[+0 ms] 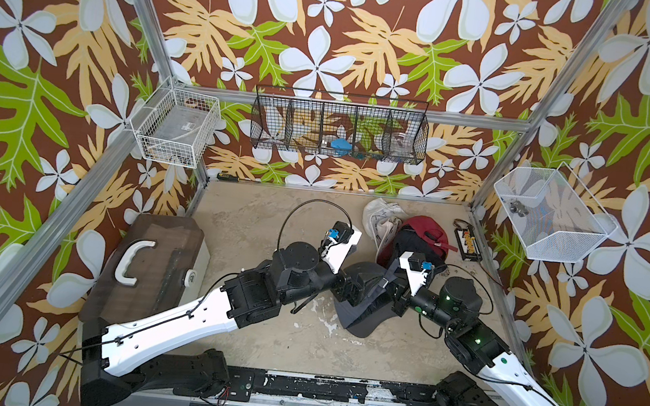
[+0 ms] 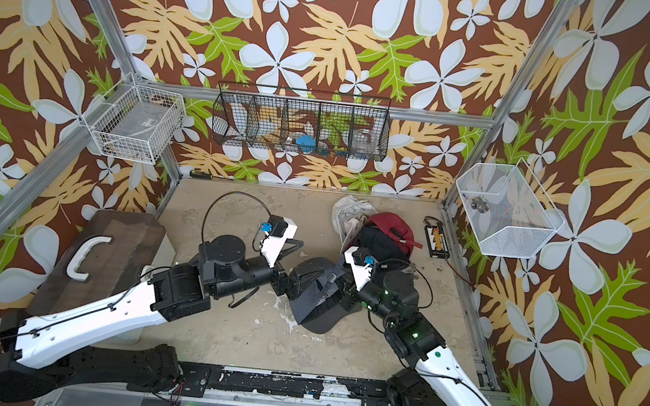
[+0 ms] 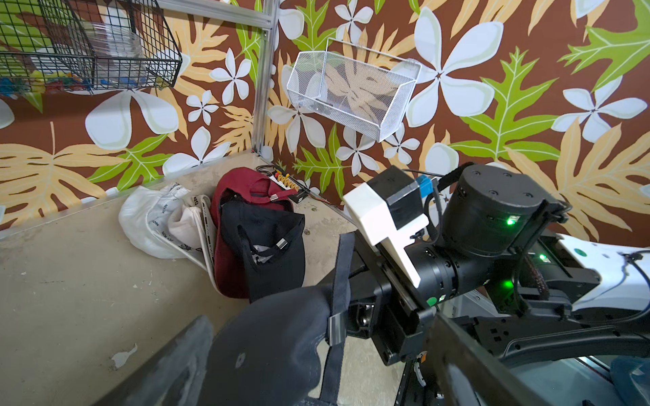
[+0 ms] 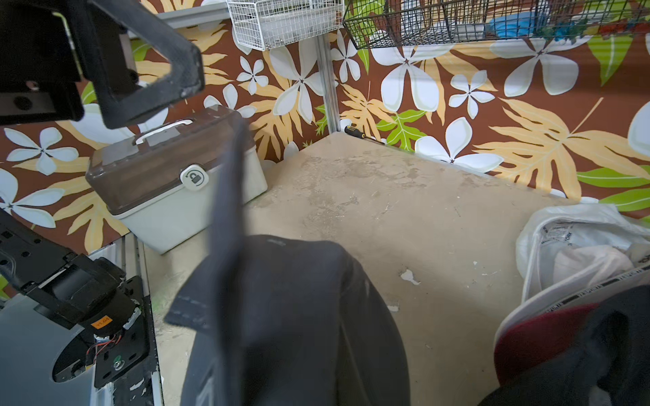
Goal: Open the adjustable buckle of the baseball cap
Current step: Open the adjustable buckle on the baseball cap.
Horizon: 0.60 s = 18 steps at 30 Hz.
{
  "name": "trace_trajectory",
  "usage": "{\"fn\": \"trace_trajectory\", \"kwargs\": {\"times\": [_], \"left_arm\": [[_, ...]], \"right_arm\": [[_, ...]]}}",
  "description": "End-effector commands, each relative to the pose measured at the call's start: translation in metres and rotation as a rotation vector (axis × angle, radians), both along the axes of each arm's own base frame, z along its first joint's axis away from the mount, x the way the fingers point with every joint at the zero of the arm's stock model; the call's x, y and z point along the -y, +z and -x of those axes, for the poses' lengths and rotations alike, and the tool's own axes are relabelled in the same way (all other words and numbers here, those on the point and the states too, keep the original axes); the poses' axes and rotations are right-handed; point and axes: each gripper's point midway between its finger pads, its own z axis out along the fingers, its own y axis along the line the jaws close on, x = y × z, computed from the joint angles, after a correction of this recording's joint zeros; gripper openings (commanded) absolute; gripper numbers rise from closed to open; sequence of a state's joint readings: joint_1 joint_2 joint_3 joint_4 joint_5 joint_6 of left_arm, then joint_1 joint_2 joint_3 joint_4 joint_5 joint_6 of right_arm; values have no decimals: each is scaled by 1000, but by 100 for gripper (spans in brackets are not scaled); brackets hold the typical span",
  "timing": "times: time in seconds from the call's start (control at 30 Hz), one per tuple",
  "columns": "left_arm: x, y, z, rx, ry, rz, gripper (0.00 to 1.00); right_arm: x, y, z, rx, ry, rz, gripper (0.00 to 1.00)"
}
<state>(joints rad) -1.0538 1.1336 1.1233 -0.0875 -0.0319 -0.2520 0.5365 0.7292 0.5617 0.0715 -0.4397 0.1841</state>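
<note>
Cap: dark grey baseball cap (image 1: 363,297), mid table (image 1: 265,214), a bit toward near edge. Brim is held up off the table, crown raised btw the 2 grippers.
Buckle: metal buckle (image 3: 336,328) at cap's back opening, right up against R gripper. Not undone, w/ strap threaded thru it.
Strap: strap (image 3: 343,267) runs up from buckle, free end sticking upward. Blurred in R wrist view.
L gripper: L gripper (image 1: 350,284) jaws spread wide, one either side of the crown, gripping nothing. Can't tell if the fingers touch the fabric.
R gripper: R gripper (image 1: 393,296) fully closed, pinching the strap next to the buckle. Fingertips hidden by cloth in both top views.
Far right corner: heap of other caps, all touching: white cap (image 1: 379,217), red cap (image 1: 424,228), black cap (image 1: 413,245).
Left edge: storage box (image 1: 155,261), brown lid, white handle.
Far left corner: screwdriver (image 1: 228,177) along far edge.
</note>
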Motion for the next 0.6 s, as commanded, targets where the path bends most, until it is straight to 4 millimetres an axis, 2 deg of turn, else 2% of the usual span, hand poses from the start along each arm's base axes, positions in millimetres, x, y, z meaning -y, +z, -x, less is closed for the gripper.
{"fn": "trace_trajectory", "kwargs": {"times": [0.0,0.33,0.57], "left_arm": [[5,1,3,6,-32,-4,97],[21,-5,4,-19,-75,-4,96],[30,-7,4,-24,-105,-3,90]], "right_arm": [[-6,16,6,31,40,-63,0],[-11,16,17,25,88,-80,0],[-17,11,21,15,109,-83,0]]}}
